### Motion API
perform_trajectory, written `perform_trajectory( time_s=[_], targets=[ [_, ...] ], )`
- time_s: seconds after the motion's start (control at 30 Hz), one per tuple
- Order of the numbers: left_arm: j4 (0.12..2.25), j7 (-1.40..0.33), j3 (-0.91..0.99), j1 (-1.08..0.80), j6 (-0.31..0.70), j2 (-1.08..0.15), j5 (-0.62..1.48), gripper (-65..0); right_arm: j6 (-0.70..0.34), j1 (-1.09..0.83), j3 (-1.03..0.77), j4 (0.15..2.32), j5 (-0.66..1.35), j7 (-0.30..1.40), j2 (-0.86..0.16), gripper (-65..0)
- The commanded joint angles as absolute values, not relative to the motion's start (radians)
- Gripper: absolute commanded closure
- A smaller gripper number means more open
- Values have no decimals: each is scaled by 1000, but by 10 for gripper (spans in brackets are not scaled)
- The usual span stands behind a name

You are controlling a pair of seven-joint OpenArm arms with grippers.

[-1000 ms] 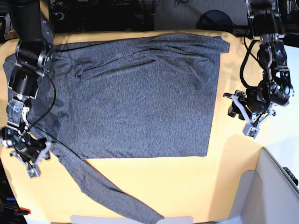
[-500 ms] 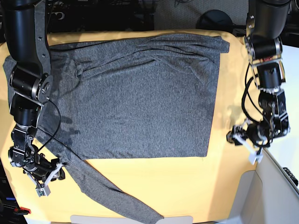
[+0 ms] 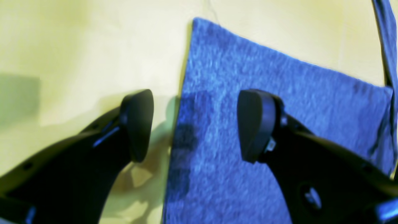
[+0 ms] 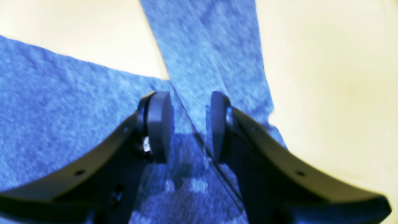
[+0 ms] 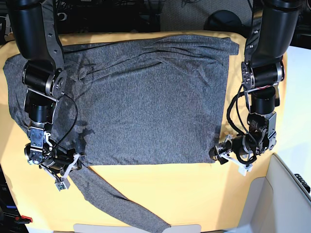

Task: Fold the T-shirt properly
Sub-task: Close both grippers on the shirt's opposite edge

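shirt flat, folding barely begun

the t-shirt (image 5: 146, 102) lies spread on the yellow cloth (image 5: 194, 194); left gripper (image 3: 194, 124) partly open astride its hem corner, right gripper (image 4: 186, 124) partly open over the sleeve, neither holding anything.

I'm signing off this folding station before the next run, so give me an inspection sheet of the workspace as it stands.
Surface: yellow-orange cloth, mostly covered.
Job's things: T-shirt spread flat, one sleeve trailing toward the front edge.
Clutter: nothing seen.
Grippers: left gripper open, straddling the shirt's side edge; right gripper open over the sleeve seam.
Cables: black leads along both arms.
Surroundings: dark equipment behind, pale panel at one corner.
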State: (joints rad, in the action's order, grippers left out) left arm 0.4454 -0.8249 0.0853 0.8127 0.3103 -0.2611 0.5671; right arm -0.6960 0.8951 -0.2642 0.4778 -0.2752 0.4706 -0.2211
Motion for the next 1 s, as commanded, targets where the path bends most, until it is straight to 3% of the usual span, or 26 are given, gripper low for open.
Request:
perform_trajectory(
  time_s=[0.0,0.43,0.97],
  targets=[
    [466,-783,88,862,312,-278,582,-407,-698,938,-266,499,-262,444,-225,-215],
    [464,-756,88,814,308,-300,581,-407,-698,938,-268,501,-260,444,-225,-215],
    [469,-754,88,816,308,-197,582,-407,-698,872,-268,530,-260,444,-211,-215]
  ],
)
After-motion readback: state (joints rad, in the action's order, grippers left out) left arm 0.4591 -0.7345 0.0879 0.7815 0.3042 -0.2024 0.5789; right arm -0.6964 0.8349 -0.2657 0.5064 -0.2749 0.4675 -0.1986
